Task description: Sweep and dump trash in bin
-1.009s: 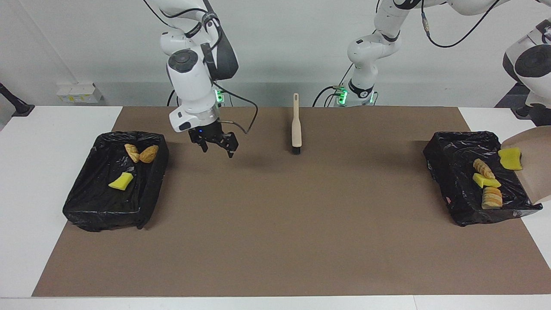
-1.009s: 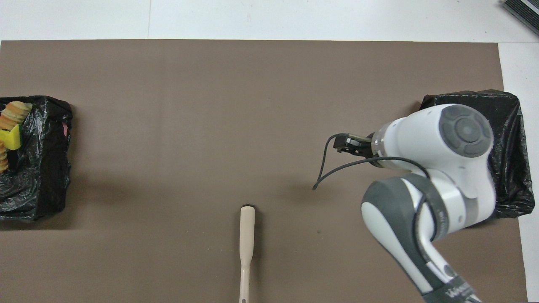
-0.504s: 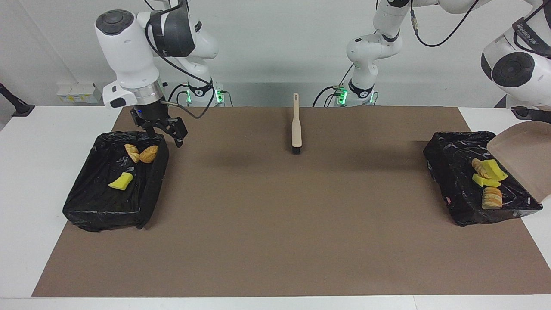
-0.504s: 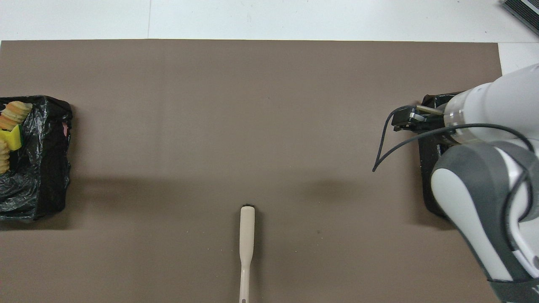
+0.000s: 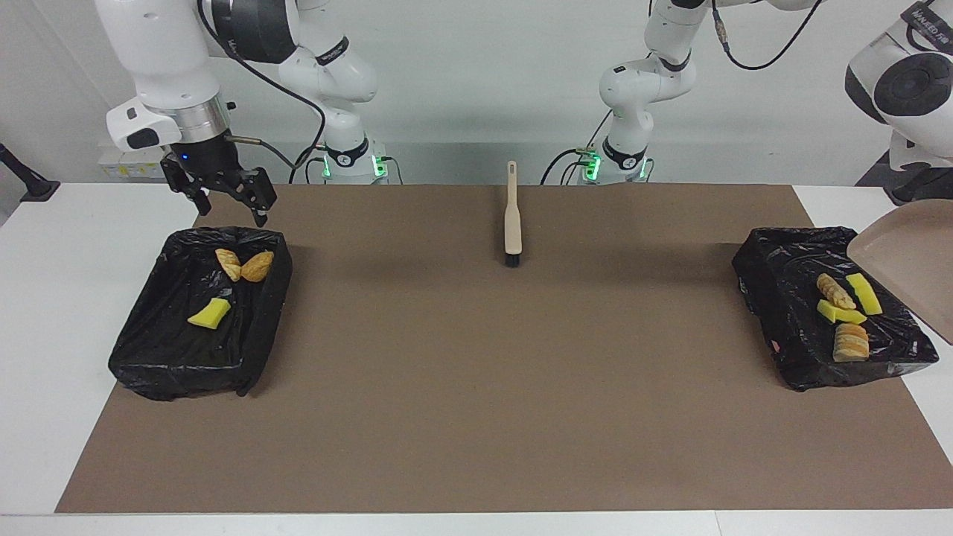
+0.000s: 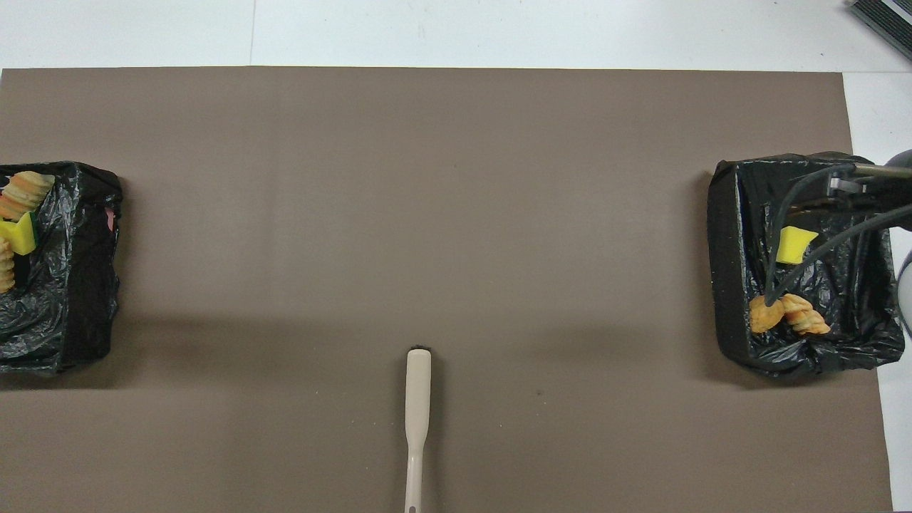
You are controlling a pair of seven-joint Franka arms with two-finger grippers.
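The trash lies in two black-lined bins. The bin at the right arm's end point(image 5: 257, 335) holds two tan chunks point(image 5: 246, 266) and a yellow sponge piece point(image 5: 210, 313); they also show in the overhead view point(image 6: 787, 315). The bin at the left arm's end point(image 5: 774, 298) holds several pieces: yellow sponges point(image 5: 864, 292) and bread-like chunks point(image 5: 850, 342). My right gripper point(image 5: 229, 207) is open and empty, up over its bin. My left gripper is at the picture's edge, holding the beige dustpan point(image 5: 904, 260) tilted over its bin.
The beige brush point(image 5: 512, 223) with black bristles lies on the brown mat point(image 5: 476, 387) midway between the arms, close to the robots, handle toward them. It shows in the overhead view point(image 6: 417, 406) too. White table surrounds the mat.
My right gripper has swung from over the mat to over its bin and risen. A yellow sponge has slid off the dustpan into the bin; the dustpan has lifted a little.
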